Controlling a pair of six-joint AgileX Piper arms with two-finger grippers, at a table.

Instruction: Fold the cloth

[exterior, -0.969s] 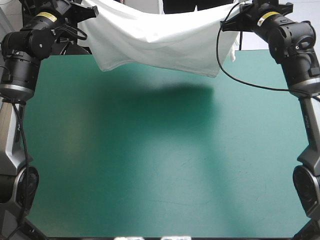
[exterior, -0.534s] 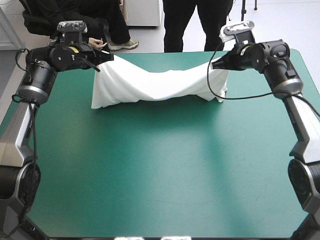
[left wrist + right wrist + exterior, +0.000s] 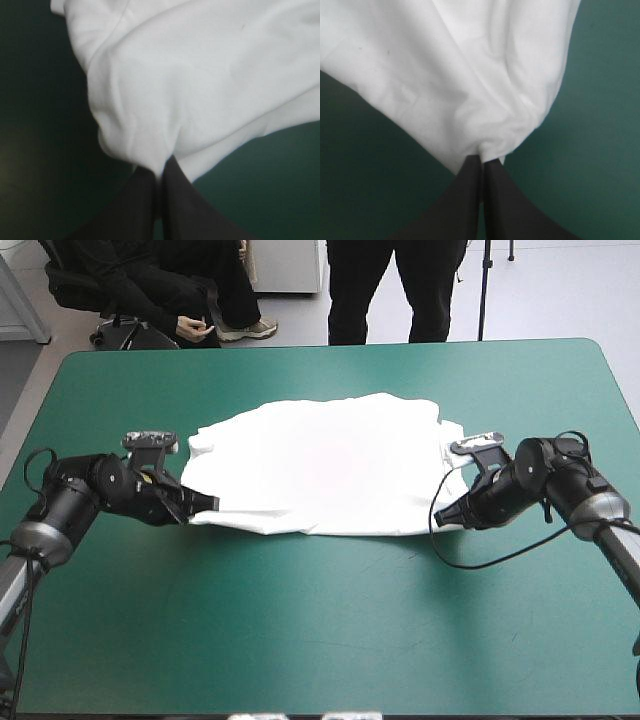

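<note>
The white T-shirt [image 3: 330,468] lies partly on the middle of the teal-green table, its near edge still held up by my grippers. Low at its near left corner, my left gripper [image 3: 207,502] is shut on the T-shirt; in the left wrist view the cloth [image 3: 200,75] puckers into the tips of that gripper [image 3: 161,172]. At the near right corner my right gripper [image 3: 447,517] is shut on the T-shirt too. The right wrist view has the fabric [image 3: 445,65] gathered in folds at the gripper's [image 3: 482,159] meeting tips. Both arms lie close over the table.
Bare teal-green cover [image 3: 320,630] stretches from the shirt's near edge to the table's front edge. More bare cover [image 3: 330,365] runs between the shirt and the far edge.
Earlier the shirt hung stretched high between both raised grippers. Both arms came down and toward the near side, laying its far part on the table, with the near edge still in the air.
</note>
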